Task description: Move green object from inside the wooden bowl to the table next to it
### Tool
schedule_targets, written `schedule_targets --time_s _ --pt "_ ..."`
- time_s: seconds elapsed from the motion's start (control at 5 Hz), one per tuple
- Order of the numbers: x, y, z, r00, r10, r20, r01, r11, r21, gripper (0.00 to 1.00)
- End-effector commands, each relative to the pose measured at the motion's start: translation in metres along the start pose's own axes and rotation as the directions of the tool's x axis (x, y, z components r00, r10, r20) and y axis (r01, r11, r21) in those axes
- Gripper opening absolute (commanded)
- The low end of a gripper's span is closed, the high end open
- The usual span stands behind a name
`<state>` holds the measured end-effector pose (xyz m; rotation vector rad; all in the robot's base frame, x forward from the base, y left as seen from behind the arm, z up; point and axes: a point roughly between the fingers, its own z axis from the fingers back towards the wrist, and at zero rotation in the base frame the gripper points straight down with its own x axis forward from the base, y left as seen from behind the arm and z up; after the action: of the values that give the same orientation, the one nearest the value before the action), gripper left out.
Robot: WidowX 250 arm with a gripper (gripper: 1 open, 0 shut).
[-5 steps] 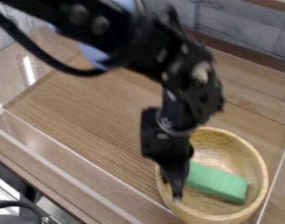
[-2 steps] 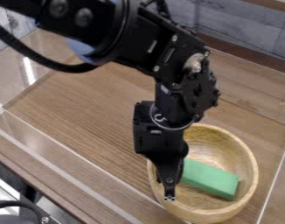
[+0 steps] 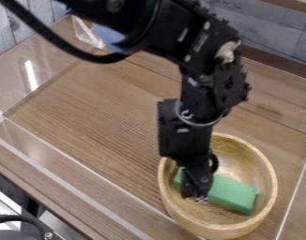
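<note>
The wooden bowl [image 3: 264, 171] sits on the table [image 3: 93, 122] at the front right. Inside it lies the mint-green object [image 3: 234, 195], flat on the bowl's floor. My black gripper [image 3: 198, 186] reaches down into the bowl from above, and its fingers stand apart at the block's left end. A sliver of green shows on the left of the fingers, so part of the block is hidden behind them. I cannot tell whether the fingers touch the block. The arm rises up and to the left out of the picture.
Low clear acrylic walls [image 3: 43, 155] run along the table's front and left edges. Bare wood-grain tabletop lies to the left of the bowl and behind it. The bowl stands close to the front right corner.
The gripper has moved right from inside the bowl's left side onto the green object's left end, and its fingers have spread from shut to open.
</note>
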<state>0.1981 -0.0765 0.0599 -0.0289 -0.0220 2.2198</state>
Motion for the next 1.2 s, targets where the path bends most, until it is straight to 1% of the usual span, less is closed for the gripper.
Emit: schedule_targets --time_s 0.0,0.2,0.4,0.6,1.0 --pt "-0.027 -0.002 0.008 0.999 0.020 -0.033 -0.021 1.000 -0.014 1.00" --pt "-0.046 0.006 0.002 0.999 0.030 -0.038 -0.030 1.000 0.000 1.00" --pt "-0.041 0.013 -0.008 0.997 0.066 -0.047 -0.066 0.998 0.006 1.00" --pt "-0.036 0.016 -0.017 0.992 0.119 -0.051 -0.118 0.993 0.013 1.00" --pt "-0.024 0.013 -0.037 0.987 0.149 -0.055 -0.148 0.989 0.029 1.00"
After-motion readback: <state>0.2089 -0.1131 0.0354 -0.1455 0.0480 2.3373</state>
